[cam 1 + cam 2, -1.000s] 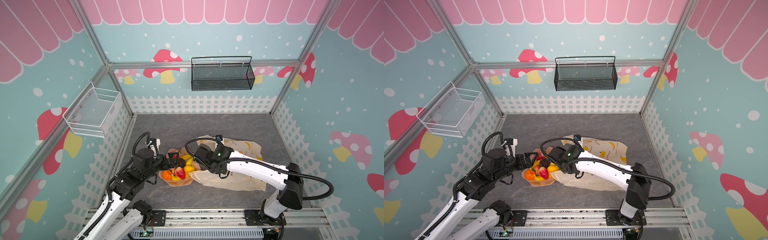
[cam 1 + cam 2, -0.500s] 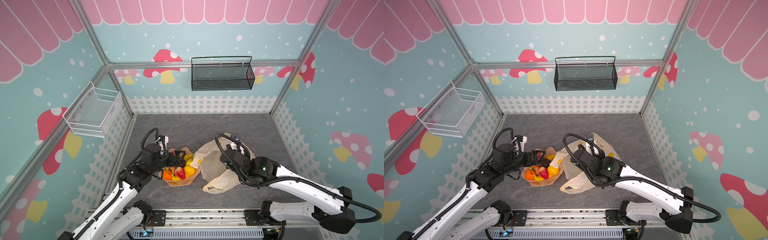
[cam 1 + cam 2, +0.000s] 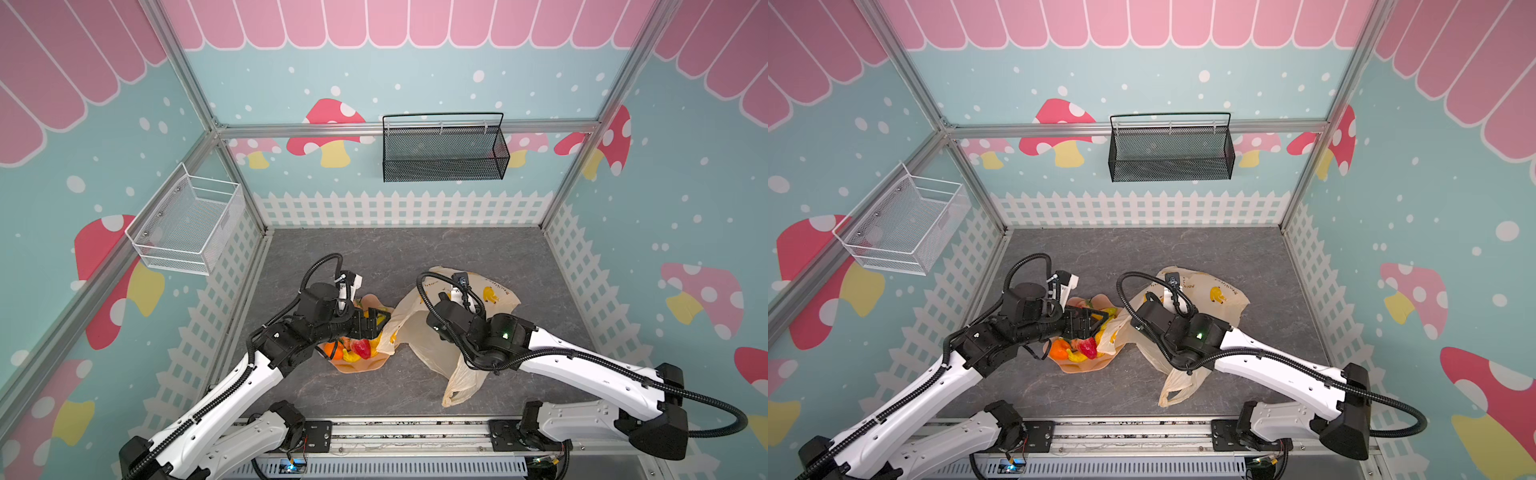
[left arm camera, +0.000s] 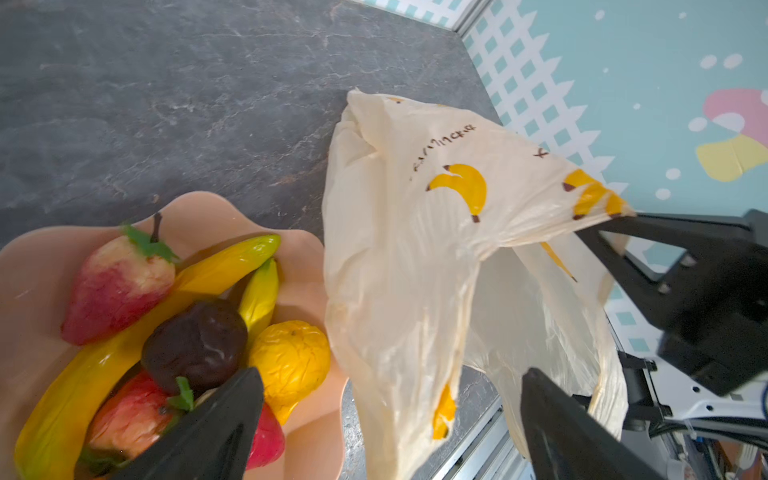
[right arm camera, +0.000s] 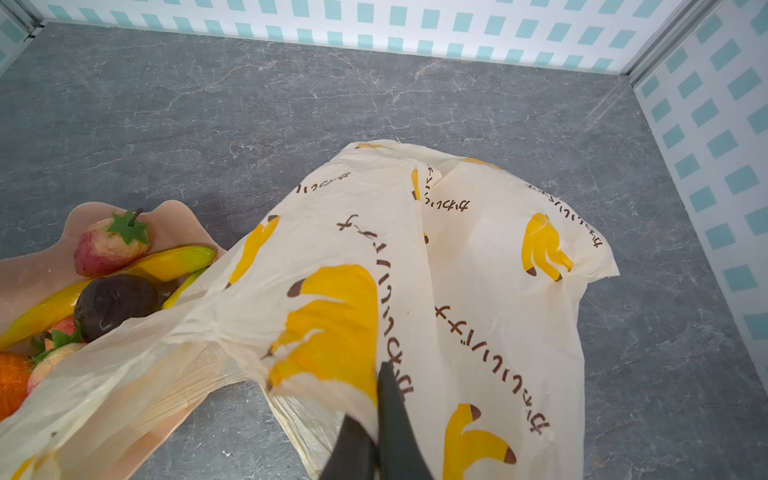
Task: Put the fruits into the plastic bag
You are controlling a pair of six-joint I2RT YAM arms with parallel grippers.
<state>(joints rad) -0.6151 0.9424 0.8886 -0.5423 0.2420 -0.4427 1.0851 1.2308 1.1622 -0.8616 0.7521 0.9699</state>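
Several toy fruits [image 3: 353,349] lie on a peach plate [image 3: 357,368]: a strawberry [image 4: 116,282], a banana [image 4: 208,270], a dark brown fruit [image 4: 195,345] and a yellow-orange fruit [image 4: 291,361]. My left gripper [image 4: 390,374] hovers open over the plate's bag-side edge; a hanging fold of the plastic bag [image 4: 407,257] sits between its fingers without being pinched. My right gripper [image 5: 384,370] is shut on the bag's [image 5: 478,257] upper edge and holds it raised, so the mouth gapes beside the plate. In both top views the bag [image 3: 1221,291] drapes under the right wrist.
A black wire basket [image 3: 444,153] hangs on the back wall and a white one [image 3: 187,226] on the left wall. Picket-fence walls close in the grey floor [image 3: 415,253]. A metal rail [image 3: 395,432] runs along the front edge.
My right gripper has risen a little, lifting the bag's edge with it. My left gripper has moved forward over the plate toward the bag.
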